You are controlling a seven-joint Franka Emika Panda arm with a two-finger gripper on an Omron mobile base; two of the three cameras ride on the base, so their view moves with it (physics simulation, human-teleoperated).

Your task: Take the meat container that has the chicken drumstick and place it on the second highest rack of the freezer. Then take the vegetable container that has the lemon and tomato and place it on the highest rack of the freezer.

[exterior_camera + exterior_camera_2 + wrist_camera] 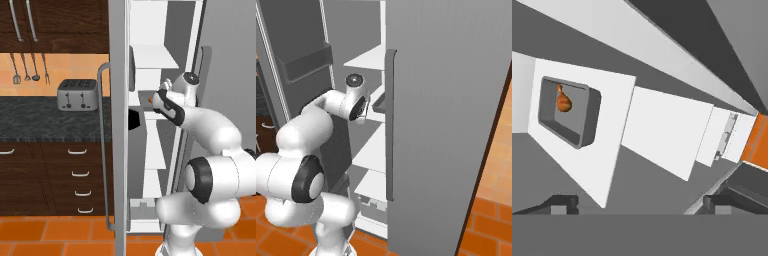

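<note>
- Tool wide open, empty, fingertips well apart, back from the rack.
- Meat container resting on a white rack inside the freezer, apart from the tool.
- Chicken drumstick lying inside that tray.
- Toaster on the dark bench, left of the open door.

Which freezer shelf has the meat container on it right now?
The second shelf from the top: the grey meat container with the chicken drumstick sits there; the other white shelves look bare.
</note>
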